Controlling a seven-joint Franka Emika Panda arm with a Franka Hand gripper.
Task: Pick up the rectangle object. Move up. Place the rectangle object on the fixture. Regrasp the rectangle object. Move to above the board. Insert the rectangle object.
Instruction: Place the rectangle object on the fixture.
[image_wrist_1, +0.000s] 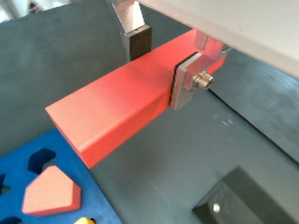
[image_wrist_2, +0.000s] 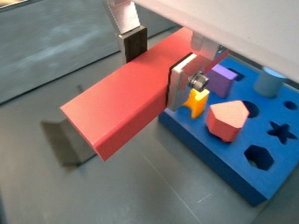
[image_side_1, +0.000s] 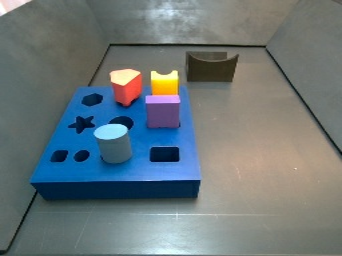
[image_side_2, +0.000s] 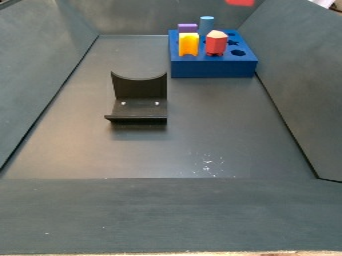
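My gripper (image_wrist_1: 163, 61) is clenched on the rectangle object (image_wrist_1: 117, 109), pads on its two long side faces near one end. The bar is airborne, high over the floor; side views show only a red sliver at the frame's top edge. Picked and lifted, I judge. Left: the fixture (image_side_1: 211, 66) stands empty, regrasp and insertion undone. The bar's long axis lies roughly level, its free end projecting away from my fingers, beside the board (image_wrist_2: 239, 162).

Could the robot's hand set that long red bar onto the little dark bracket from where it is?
Probably yes. The hand grips the red bar in the air, and the bracket stands bare with nothing near it.
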